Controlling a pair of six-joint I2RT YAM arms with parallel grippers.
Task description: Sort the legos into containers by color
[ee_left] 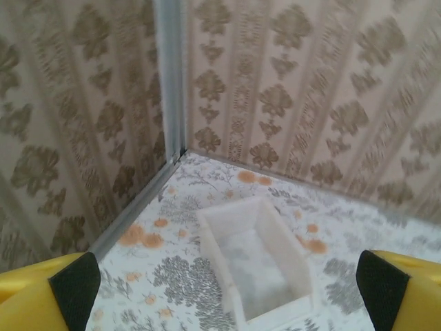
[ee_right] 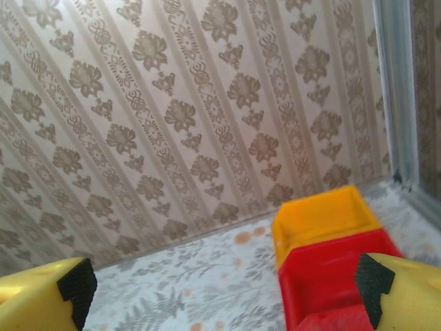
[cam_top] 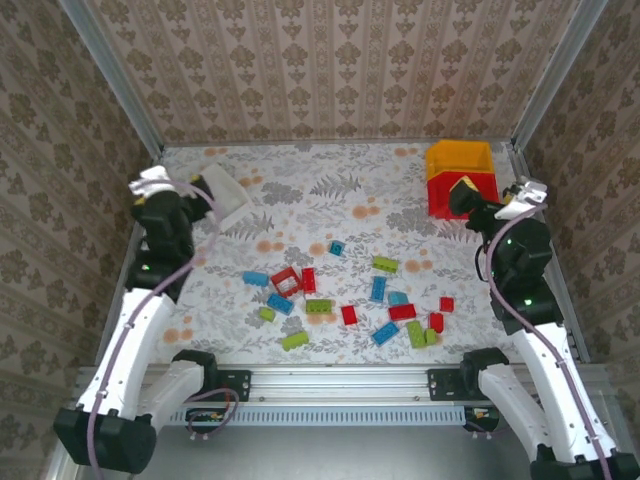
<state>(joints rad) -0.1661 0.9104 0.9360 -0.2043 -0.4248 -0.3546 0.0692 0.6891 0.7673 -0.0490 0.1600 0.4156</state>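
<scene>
Left gripper gapes empty near the white bin in the table's far-left corner. Right gripper gapes likewise by the red bin. Best start: drop squarely over the outlying green lego.

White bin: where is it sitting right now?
In the top view the white bin sits at the far left of the table, near the back corner; the yellow-orange bin and red bin sit far right.
</scene>
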